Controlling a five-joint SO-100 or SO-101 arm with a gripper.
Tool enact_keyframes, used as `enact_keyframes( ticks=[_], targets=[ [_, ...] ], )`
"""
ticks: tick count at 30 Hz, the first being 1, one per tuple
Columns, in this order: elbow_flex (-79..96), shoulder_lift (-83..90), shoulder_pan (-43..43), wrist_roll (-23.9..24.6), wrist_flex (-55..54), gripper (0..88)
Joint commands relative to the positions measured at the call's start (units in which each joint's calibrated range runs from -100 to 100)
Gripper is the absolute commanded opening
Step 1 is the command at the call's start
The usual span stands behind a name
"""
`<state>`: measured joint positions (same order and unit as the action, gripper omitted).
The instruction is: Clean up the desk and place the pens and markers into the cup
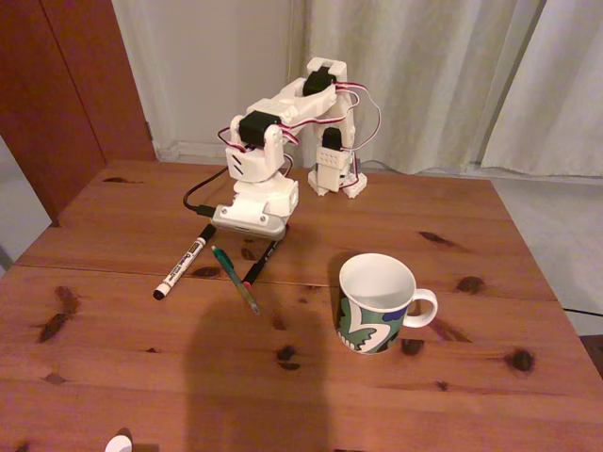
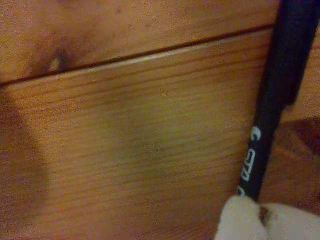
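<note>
On the desk (image 1: 122, 367) lie a white marker with a black cap (image 1: 181, 267), a thin green pen (image 1: 236, 280) and a black pen with a red end (image 1: 261, 263), side by side left of centre. My gripper (image 1: 267, 235) is bent down to the wood over the black pen's far end. In the wrist view the black pen (image 2: 274, 110) runs up the right side, and my white fingertips (image 2: 239, 221) show beside its lower end, but my gripper (image 2: 264, 220) is shut on nothing. The patterned white cup (image 1: 375, 303) stands upright to the right, handle pointing right.
The arm's base (image 1: 336, 174) stands at the desk's far edge before pale curtains. A dark shadow falls across the near middle of the desk. A small white object (image 1: 119, 443) sits at the front edge on the left.
</note>
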<state>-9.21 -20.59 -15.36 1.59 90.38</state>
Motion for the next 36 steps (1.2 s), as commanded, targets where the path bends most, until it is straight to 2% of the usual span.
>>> enact_keyframes(
  ticks=[1, 7, 36],
  targets=[
    [-2.24, 0.61, -0.28, -0.38, -0.70, 0.8],
    [0.56, 1.35, -1.24, -0.02, -5.00, 0.8],
    [-0.07, 0.69, -5.34, -0.38, -5.09, 0.8]
  ],
)
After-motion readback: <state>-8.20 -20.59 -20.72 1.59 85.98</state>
